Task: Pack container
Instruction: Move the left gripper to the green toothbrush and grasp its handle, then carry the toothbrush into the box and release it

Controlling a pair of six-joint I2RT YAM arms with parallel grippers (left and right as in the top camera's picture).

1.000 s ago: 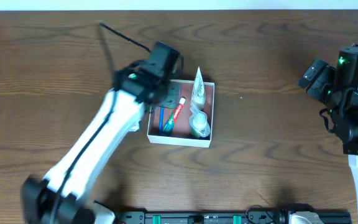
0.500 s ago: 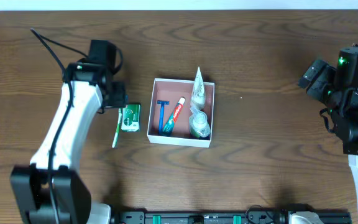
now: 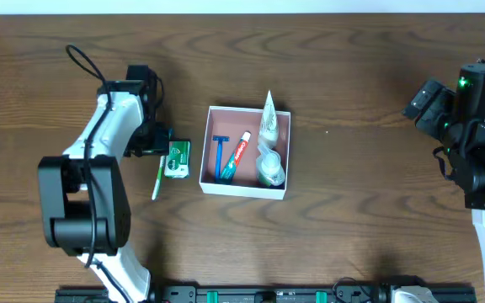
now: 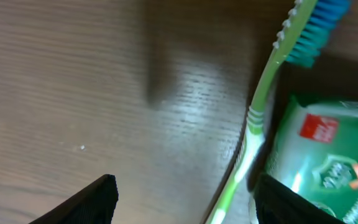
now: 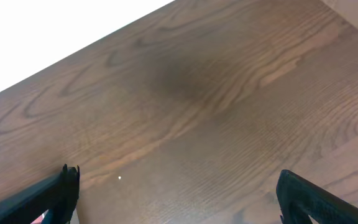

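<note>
Container flat on the table, likely light, thin-walled, slides easily, so I'd pinch one side wall; left gripper spread empty over toothbrush just left of it, right gripper spread empty well to its right.

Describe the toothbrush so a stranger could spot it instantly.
Find the white-walled container mid-table. A green packet lies on its left-arm side, with the toothbrush just beyond it. It is the only thin green-and-white stick, tipped with blue bristles.
</note>
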